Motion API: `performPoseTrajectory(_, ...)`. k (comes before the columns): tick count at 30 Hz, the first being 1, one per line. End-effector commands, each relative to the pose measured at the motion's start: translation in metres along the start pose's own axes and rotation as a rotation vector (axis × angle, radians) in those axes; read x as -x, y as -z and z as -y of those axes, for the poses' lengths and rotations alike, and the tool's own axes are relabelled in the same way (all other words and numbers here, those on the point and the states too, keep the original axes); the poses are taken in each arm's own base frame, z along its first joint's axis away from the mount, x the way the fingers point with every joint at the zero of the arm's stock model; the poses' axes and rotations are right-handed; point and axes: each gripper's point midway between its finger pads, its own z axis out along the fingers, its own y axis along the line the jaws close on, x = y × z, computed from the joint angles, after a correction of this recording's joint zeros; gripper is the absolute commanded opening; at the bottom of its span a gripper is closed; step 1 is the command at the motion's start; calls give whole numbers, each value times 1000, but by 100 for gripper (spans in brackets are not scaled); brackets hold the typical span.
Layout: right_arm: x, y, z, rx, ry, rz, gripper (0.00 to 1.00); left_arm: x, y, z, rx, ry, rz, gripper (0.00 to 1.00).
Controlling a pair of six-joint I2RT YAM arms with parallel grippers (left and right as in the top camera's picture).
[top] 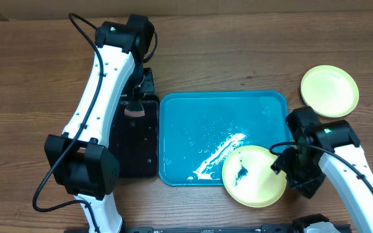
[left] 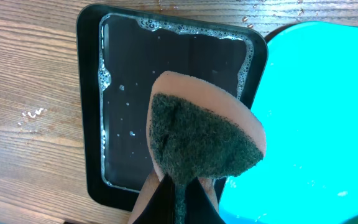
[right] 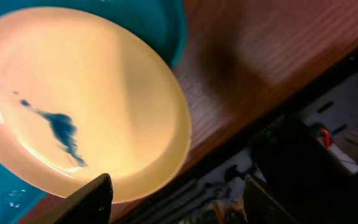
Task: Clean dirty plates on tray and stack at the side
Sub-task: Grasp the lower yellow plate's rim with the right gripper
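Starting at the near right corner of the tray (top: 193, 123): a pale yellow smeared plate (top: 254, 176) sits there, overhanging the tray's rim onto the table (top: 251, 58), with a dark smear (top: 241, 173) at its centre. The right gripper (right: 178, 186) is above that plate's outer edge, jaws part open and not pinching it. White streaks (top: 219, 154) cross the tray's near half. Left of the tray, the left gripper (left: 178, 199) is clamped tight on a sponge (left: 201, 134), hanging over the wet black tray (left: 92, 93). Beyond the tray's far right corner, a clean plate (top: 329, 91) lies on the wood.
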Motion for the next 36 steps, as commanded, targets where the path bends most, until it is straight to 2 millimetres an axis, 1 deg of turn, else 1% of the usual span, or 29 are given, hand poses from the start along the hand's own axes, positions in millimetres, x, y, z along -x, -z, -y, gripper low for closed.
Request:
performPoseTrajectory(1,-3,-14,-1,4,-10,-24,68,0,14,0,-39,-2,36,4)
performPoseTrajectory(4,-12,-31,2,-4,-18,-72,68,1,14,0,-38,-5,36,4)
performPoseTrajectory(6,-18,-41,9,-32,-34,-98,66,1,14,0,-38,-5,36,4)
performPoseTrajectory(8,-22,-48,11,-44,-15,-105,66,1,14,0,-39,-5,38,4)
performPoseTrajectory(11,-27,-49,4,-44,4,-86,69,1,14,1,-40,-4,40,4)
performPoseTrajectory(17,-38,-55,-14,-30,30,-44,70,1,14,0,-39,-5,39,4)
performPoseTrajectory(20,-43,-58,-17,-39,17,-39,70,1,14,0,-39,-12,39,4)
performPoseTrajectory(23,-45,-61,-15,-62,-2,-31,70,0,14,0,-38,-20,36,4)
performPoseTrajectory(27,-46,-61,-15,-70,-46,-16,68,0,14,0,-38,-20,36,4)
performPoseTrajectory(29,-46,-62,-10,-91,-111,-7,58,0,14,0,-38,-20,36,4)
performPoseTrajectory(30,-46,-63,-9,-96,-130,-7,55,0,14,0,-38,-20,36,4)
performPoseTrajectory(33,-45,-68,-9,-92,-140,-3,55,1,14,0,-38,-23,37,4)
performPoseTrajectory(34,-45,-70,-9,-91,-140,-3,59,1,14,0,-38,-24,37,4)
performPoseTrajectory(36,-46,-76,-7,-93,-140,-12,61,1,14,0,-38,-24,37,4)
